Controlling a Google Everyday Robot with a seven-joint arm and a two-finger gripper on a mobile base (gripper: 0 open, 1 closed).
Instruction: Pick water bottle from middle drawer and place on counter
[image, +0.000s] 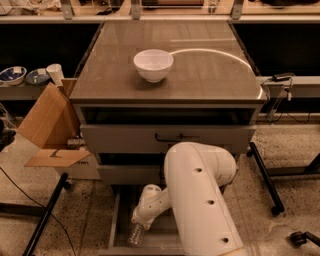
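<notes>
The water bottle (135, 235), clear and ribbed, is gripped in the pulled-out middle drawer (115, 220) low in the camera view, near its front left. My gripper (141, 221) reaches down into the drawer from my white arm (200, 195) and sits right at the bottle's upper end. The arm hides most of the drawer floor. The counter (210, 75) is above, with a pale curved glare streak.
A white bowl (153, 64) stands on the counter's left middle. A grey drawer front with a black handle (175, 136) is above the open drawer. An open cardboard box (47, 127) stands at the left. Black stand legs (262, 177) are at the right.
</notes>
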